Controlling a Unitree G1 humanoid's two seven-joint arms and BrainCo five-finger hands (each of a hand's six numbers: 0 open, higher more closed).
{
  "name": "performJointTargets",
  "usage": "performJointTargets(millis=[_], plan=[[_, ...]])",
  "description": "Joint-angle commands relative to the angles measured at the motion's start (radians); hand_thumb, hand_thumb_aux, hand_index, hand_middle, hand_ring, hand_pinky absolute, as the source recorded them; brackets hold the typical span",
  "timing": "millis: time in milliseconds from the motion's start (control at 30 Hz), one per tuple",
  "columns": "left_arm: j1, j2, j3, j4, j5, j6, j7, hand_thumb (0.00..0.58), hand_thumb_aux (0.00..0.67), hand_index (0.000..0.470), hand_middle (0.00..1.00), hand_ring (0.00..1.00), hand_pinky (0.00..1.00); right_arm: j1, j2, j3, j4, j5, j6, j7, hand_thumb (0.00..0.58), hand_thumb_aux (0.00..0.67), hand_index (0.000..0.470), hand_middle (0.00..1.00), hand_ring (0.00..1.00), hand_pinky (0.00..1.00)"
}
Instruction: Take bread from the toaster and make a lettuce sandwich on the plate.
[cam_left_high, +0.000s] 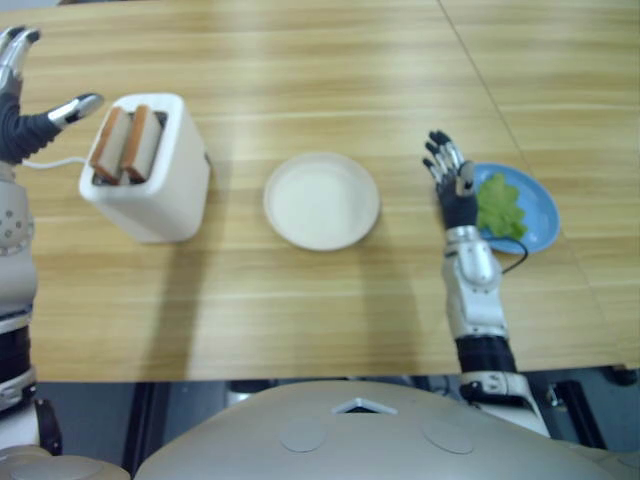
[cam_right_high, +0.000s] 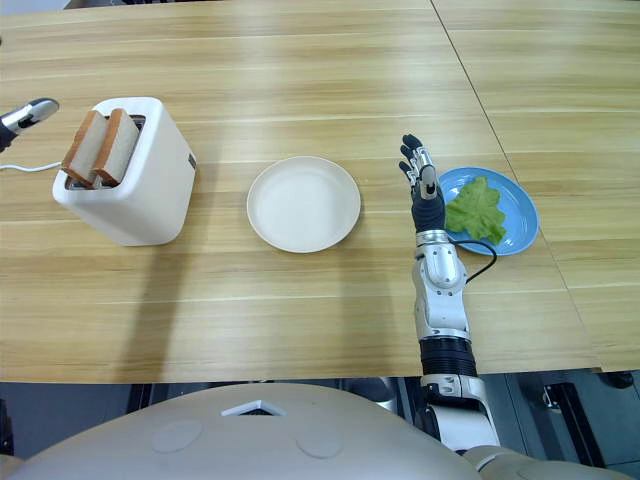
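Closest to you is the right hand (cam_left_high: 452, 180), up above the surface (cam_left_high: 300, 60) and just beside the left rim of the blue dish (cam_left_high: 541, 207). Its fingers are stretched out straight and holding nothing. The lettuce (cam_left_high: 498, 208) is lying flat on that dish, over on the right side of the surface, and from here I can't tell if the hand is touching the leaf or just hanging next to it.

Honestly, you're at square one. Both bread slices (cam_left_high: 127, 146) are sitting in the slots of the toaster (cam_left_high: 152, 195) by the left edge, tops poking out. The plate (cam_left_high: 322, 200) in the middle of the surface, between toaster and dish, is bare.

Your left hand (cam_left_high: 20, 115) is up at the far-left side, just beside the toaster on its outer side. Its fingers are spread wide and there's nothing in them, and it's not on the bread.

So I'd say the whole list is left: pull a slice, drop it on the plate, get the lettuce over onto it, then cap it with the second slice. Nothing's been stacked yet as far as I can see.
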Motion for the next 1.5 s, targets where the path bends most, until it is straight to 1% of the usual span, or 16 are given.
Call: performJointTargets(millis=[33, 133, 333, 567, 767, 1000, 1033, 1067, 1100, 1133, 1167, 1367, 1500], plan=[[0.006, 0.018, -0.044, 0.069, 0.101, 0.053, 0.03, 0.0, 0.0, 0.0, 0.0, 0.0, 0.0, 0.002, -0.006, 0.0, -0.025, 0.0, 0.025, 0.005, 0.0, 0.0, 0.0, 0.0, 0.0, 0.0], [-0.01, 0.009, -0.079, 0.125, 0.12, 0.085, 0.025, 0.0, 0.0, 0.0, 0.0, 0.0, 0.0, 0.002, -0.01, -0.004, -0.03, 0.001, 0.026, 0.008, 0.0, 0.0, 0.0, 0.0, 0.0, 0.0], [-0.028, -0.003, -0.147, 0.218, 0.113, 0.106, 0.028, 0.0, 0.0, 0.0, 0.0, 0.0, 0.0, 0.006, -0.011, -0.004, -0.035, 0.0, 0.031, 0.011, 0.0, 0.0, 0.0, 0.0, 0.0, 0.0], [-0.04, -0.037, -0.215, 0.231, 0.104, 0.116, 0.029, 0.0, 0.0, 0.0, 0.0, 0.0, 0.0, 0.006, -0.015, -0.005, -0.031, -0.002, 0.038, 0.014, 0.0, 0.0, 0.0, 0.0, 0.0, 0.0], [-0.041, -0.033, -0.267, 0.279, 0.137, 0.159, 0.022, 0.0, 0.0, 0.0, 0.0, 0.0, 0.0, 0.011, -0.021, -0.01, -0.039, 0.002, 0.043, 0.015, 0.0, 0.0, 0.0, 0.0, 0.0, 0.0], [-0.042, -0.028, -0.293, 0.302, 0.147, 0.194, 0.008, 0.0, 0.0, 0.0, 0.0, 0.0, 0.0, 0.019, -0.025, -0.016, -0.052, 0.007, 0.049, 0.015, 0.0, 0.0, 0.0, 0.0, 0.0, 0.0], [-0.043, -0.029, -0.293, 0.304, 0.142, 0.194, 0.006, 0.036, 0.021, 0.014, 0.0, 0.0, 0.0, 0.02, -0.025, -0.016, -0.055, 0.007, 0.05, 0.015, 0.0, 0.0, 0.0, 0.0, 0.0, 0.0], [-0.043, -0.03, -0.291, 0.306, 0.134, 0.193, 0.004, 0.058, 0.034, 0.023, 0.0, 0.0, 0.0, 0.021, -0.025, -0.016, -0.056, 0.007, 0.051, 0.014, 0.0, 0.0, 0.0, 0.0, 0.0, 0.0], [-0.044, -0.031, -0.289, 0.307, 0.13, 0.195, 0.006, 0.045, 0.026, 0.018, 0.0, 0.0, 0.0, 0.022, -0.025, -0.017, -0.057, 0.007, 0.051, 0.014, 0.0, 0.0, 0.0, 0.0, 0.0, 0.0], [-0.043, -0.029, -0.285, 0.31, 0.128, 0.199, 0.007, 0.009, 0.005, 0.004, 0.0, 0.0, 0.0, 0.022, -0.025, -0.017, -0.056, 0.007, 0.05, 0.014, 0.0, 0.0, 0.0, 0.0, 0.0, 0.0], [-0.043, -0.027, -0.283, 0.313, 0.128, 0.203, 0.008, 0.0, 0.0, 0.0, 0.0, 0.0, 0.0, 0.022, -0.025, -0.017, -0.054, 0.006, 0.05, 0.014, 0.0, 0.0, 0.0, 0.0, 0.0, 0.0], [-0.035, -0.019, -0.265, 0.307, 0.123, 0.221, 0.014, 0.0, 0.0, 0.0, 0.0, 0.0, 0.0, 0.022, -0.022, -0.016, -0.05, 0.003, 0.048, 0.013, 0.0, 0.0, 0.0, 0.0, 0.0, 0.0], [-0.031, 0.002, -0.244, 0.295, 0.14, 0.259, 0.016, 0.0, 0.0, 0.0, 0.0, 0.0, 0.0, 0.023, -0.023, -0.015, -0.052, 0.001, 0.049, 0.012, 0.0, 0.0, 0.0, 0.0, 0.0, 0.0]])
